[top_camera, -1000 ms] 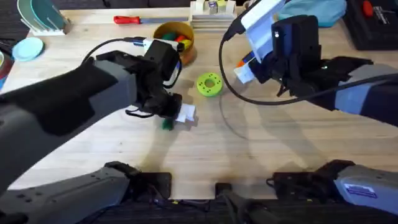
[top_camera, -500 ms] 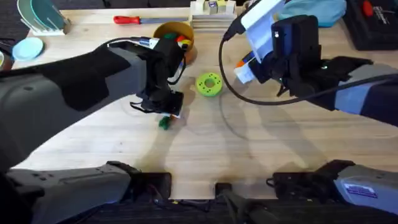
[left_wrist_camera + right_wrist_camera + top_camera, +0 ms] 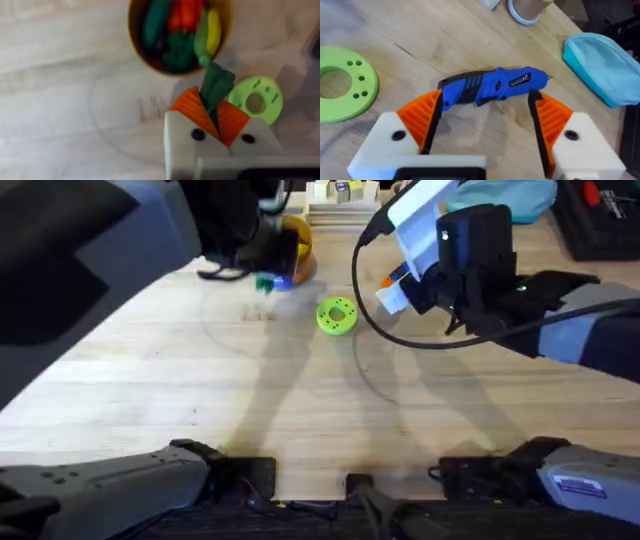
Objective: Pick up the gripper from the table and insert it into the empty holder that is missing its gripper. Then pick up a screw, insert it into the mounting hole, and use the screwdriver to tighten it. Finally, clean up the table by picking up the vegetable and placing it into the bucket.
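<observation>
Left tool (image 3: 216, 114) now up beside the bucket (image 3: 137, 30), pinching the vegetable (image 3: 216, 86); right tool (image 3: 485, 117) spread around the screwdriver (image 3: 490, 87).

Dark green vegetable (image 3: 216, 86) between orange ribbed pads (image 3: 192, 108) on white blocks. Yellow-orange bucket (image 3: 137, 41) of red, yellow, green toys. Blue-and-black screwdriver (image 3: 492, 87). Lime-green holed disc (image 3: 337, 316). Pale wood-grain counter (image 3: 300, 420).
</observation>
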Controlling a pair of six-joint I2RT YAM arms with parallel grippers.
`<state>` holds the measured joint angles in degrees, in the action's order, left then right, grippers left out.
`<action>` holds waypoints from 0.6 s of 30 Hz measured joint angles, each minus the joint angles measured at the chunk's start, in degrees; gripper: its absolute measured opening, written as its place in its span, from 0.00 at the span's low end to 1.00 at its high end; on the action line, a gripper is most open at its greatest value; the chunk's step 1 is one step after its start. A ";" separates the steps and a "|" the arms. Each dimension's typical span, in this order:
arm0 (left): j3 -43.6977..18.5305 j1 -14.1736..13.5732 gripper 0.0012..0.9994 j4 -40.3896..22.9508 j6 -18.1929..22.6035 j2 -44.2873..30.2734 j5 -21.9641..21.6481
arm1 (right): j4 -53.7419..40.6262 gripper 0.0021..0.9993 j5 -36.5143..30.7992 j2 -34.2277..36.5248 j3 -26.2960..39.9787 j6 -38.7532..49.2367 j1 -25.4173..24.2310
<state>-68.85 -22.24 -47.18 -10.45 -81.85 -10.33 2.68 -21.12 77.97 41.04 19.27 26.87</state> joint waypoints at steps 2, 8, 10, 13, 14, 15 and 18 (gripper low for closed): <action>-0.87 0.00 0.01 6.63 0.68 0.16 -0.87 | 0.02 0.99 0.00 0.00 0.00 0.00 0.00; -0.95 0.05 0.01 21.48 2.80 -3.73 -5.64 | 0.00 0.99 0.00 0.00 0.00 0.00 0.00; -0.95 0.37 0.01 23.87 3.09 -6.28 -7.14 | 0.00 0.99 0.00 0.00 0.00 0.00 0.00; -0.95 1.11 0.14 26.22 3.65 -10.22 -8.43 | 0.00 0.99 0.03 0.00 0.00 0.00 0.00; -0.95 1.31 0.25 26.92 3.66 -11.44 -8.84 | 0.00 0.99 0.29 -0.01 0.00 0.00 0.00; -0.95 1.51 0.33 27.50 3.76 -12.36 -9.07 | -0.03 0.99 0.90 0.00 0.00 -0.02 0.00; -0.92 1.60 0.79 29.11 4.01 -13.84 -9.51 | -0.32 0.99 3.31 0.00 0.00 -0.02 0.00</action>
<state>-69.78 -20.64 -18.07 -6.44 -95.69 -19.84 2.36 -17.81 77.97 41.04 19.25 26.87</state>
